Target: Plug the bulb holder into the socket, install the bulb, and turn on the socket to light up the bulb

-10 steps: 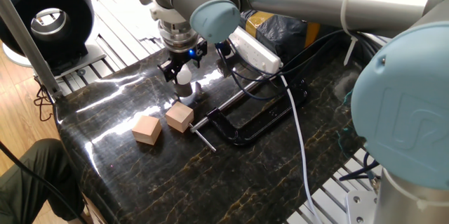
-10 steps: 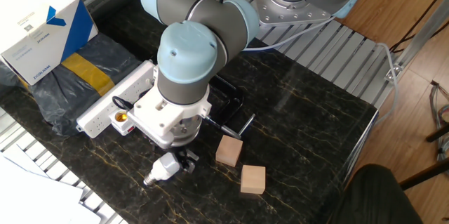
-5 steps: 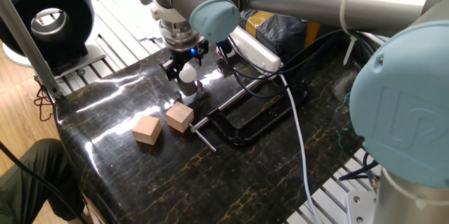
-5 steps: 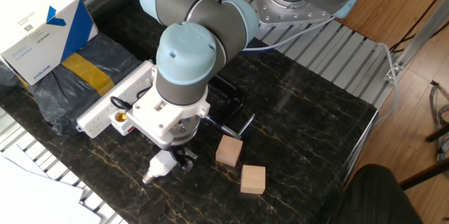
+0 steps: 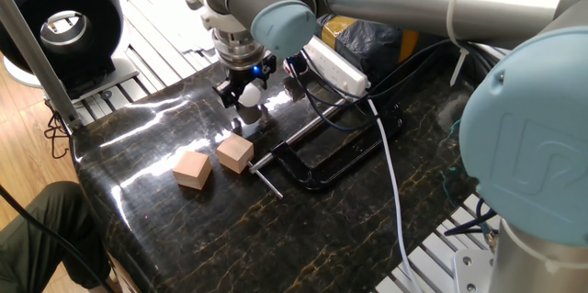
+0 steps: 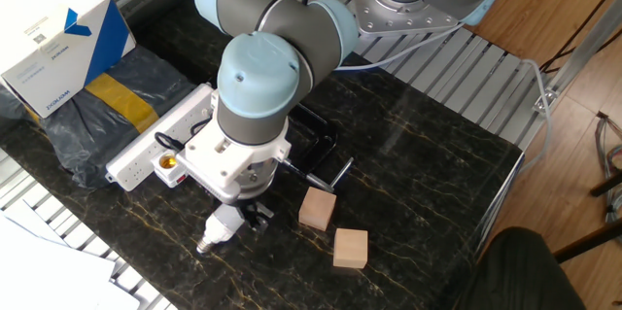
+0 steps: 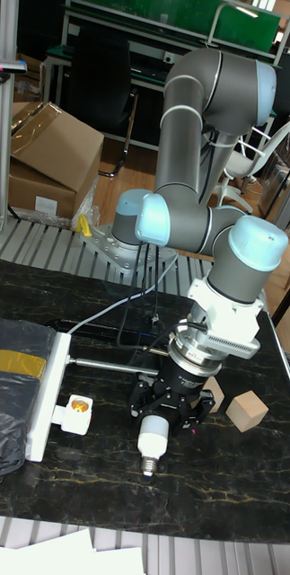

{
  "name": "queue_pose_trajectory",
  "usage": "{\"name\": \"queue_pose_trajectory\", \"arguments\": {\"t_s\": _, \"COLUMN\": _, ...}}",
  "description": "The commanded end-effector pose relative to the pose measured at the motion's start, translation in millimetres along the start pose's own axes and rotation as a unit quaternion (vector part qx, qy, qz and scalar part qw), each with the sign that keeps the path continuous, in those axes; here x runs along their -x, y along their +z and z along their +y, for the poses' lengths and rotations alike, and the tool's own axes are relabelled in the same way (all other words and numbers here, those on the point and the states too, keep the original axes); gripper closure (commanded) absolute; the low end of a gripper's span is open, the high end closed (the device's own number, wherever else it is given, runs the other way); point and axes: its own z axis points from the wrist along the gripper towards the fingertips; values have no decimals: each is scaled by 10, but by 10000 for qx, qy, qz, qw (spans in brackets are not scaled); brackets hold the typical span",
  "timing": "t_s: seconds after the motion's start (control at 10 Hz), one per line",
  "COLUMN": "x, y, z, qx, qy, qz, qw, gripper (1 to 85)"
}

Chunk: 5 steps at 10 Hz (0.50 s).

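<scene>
Near the worktop's [image 7: 91, 503] front edge in the tall fixed view, the claw [image 7: 167, 415] grips the bulb [image 7: 153, 442], lifted clear of the surface with its screw base pointing sideways. Just beyond stand two wooden cubes [image 7: 247, 411] and a black clamp [image 6: 326, 155]. Farther toward the left edge, the bulb holder [image 7: 74, 413] sits plugged into the socket [image 7: 44, 391], its brass opening facing up.
</scene>
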Motion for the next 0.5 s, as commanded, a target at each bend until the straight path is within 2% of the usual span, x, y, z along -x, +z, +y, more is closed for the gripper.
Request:
{"name": "queue_pose_trajectory", "arguments": {"t_s": 0.0, "x": -33, "y": 3, "z": 13, "qx": 54, "qy": 81, "qz": 8, "qw": 10000, "gripper": 173}}
{"name": "queue_pose_trajectory", "arguments": {"t_s": 0.4, "x": -54, "y": 18, "z": -30, "qx": -22, "qy": 108, "qz": 39, "qw": 9999, "gripper": 213}}
